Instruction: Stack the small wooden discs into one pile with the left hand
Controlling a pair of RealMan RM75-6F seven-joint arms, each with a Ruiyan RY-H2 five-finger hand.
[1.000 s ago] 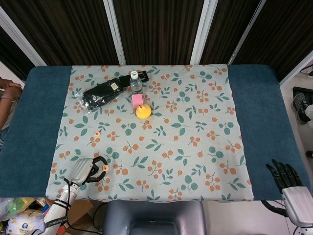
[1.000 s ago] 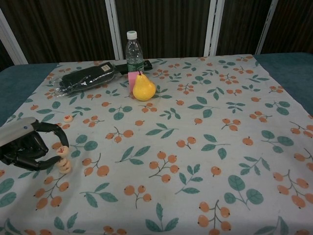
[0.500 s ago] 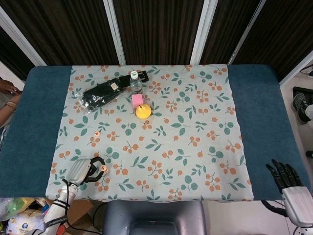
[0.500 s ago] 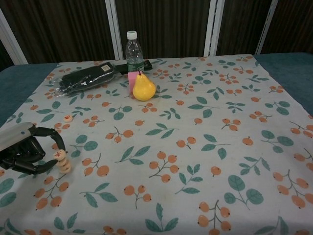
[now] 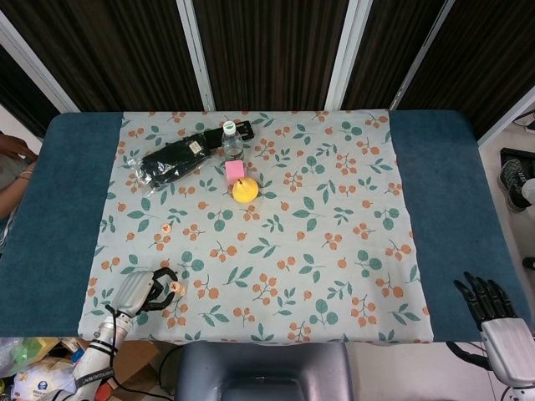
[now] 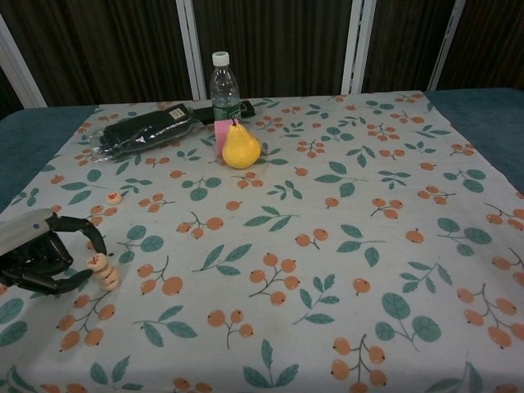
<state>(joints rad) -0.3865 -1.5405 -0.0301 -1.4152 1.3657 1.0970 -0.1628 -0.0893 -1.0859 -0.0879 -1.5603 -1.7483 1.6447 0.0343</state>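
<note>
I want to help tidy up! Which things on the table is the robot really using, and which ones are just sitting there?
Using:
- pile of small wooden discs
- single wooden disc lying apart, not yet stacked
- left hand, right beside the pile

Just sitting there:
- yellow pear
- pink block
- water bottle
- black packet
- right hand, idle off the cloth

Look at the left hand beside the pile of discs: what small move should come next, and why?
Probably draw the left hand back and left, off the pile of discs, then reach up-table toward the lone disc. The fingers curve close around the pile, with nothing visibly pinched, and that one disc lies apart on the cloth, unstacked.
</note>
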